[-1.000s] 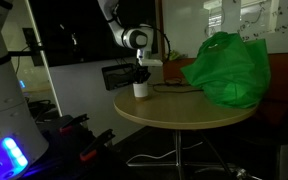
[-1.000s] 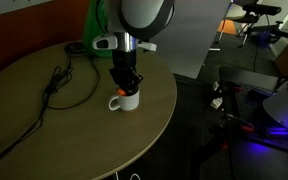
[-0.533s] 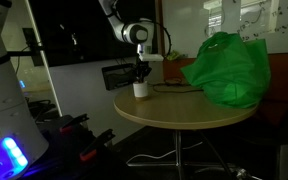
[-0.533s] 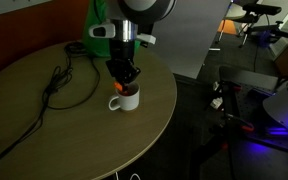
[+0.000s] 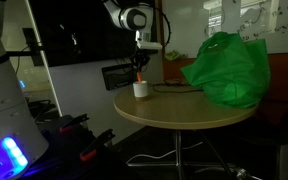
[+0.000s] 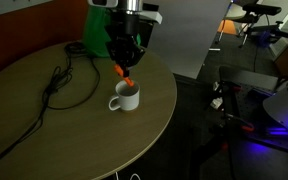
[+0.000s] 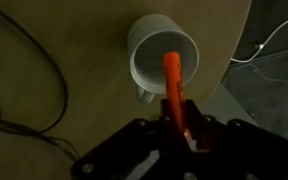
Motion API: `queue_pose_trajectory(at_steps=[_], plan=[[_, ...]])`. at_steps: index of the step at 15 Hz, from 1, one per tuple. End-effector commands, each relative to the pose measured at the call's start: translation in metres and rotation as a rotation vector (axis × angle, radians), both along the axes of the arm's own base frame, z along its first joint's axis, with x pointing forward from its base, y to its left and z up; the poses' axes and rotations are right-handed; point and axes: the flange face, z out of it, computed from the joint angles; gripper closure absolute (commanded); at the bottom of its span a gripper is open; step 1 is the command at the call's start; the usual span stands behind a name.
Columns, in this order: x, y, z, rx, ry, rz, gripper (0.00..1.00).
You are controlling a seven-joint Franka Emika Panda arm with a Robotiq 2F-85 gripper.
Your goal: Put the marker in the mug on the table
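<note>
- Gripper (image 7: 184,126): the fingers are closed around the marker near its middle. It hangs straight above the mug in both exterior views (image 5: 140,58) (image 6: 125,60).
- Marker (image 7: 172,82): it points down and away from the fingertips, tilted slightly off the gripper axis. Its lower tip is at the mug's mouth, and whether it is past the rim cannot be told.
- Risk 1: the tip lies toward one side of the opening. If released from this height, the tilted marker may strike the rim and bounce out.
- Risk 2: the grip is near the middle, but the marker may still swing or slip before it is lowered.
- Mug (image 7: 139,65): it is directly below the gripper, upright, with its opening facing the wrist camera.
- Risk 3: a descent off centre would press the marker on the wall and tip or push the light mug.
- Table (image 7: 74,50): its edge runs close beyond the mug, so a pushed mug or a bounced marker may go over it.
- Cable (image 6: 56,85): it is well to the side of the gripper and out of the path.
- Bag (image 5: 226,68): it is far beyond the mug and poses no hazard.
</note>
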Motion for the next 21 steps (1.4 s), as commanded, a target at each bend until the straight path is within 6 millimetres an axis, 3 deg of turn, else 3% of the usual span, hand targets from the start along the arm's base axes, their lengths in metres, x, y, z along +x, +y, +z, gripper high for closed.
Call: queue_pose_trajectory(at_steps=[1, 4, 7, 14, 17, 21], plan=[[-0.021, -0.005, 0.026, -0.018, 0.020, 0.054, 0.95], [-0.039, -0.007, 0.037, -0.102, 0.043, 0.139, 0.95], [-0.060, -0.009, 0.029, -0.200, 0.058, 0.296, 0.95], [-0.114, -0.014, -0.028, -0.385, -0.049, 0.434, 0.95], [-0.129, -0.015, -0.055, -0.455, -0.126, 0.512, 0.95], [-0.146, -0.014, -0.077, -0.560, -0.175, 0.532, 0.95]])
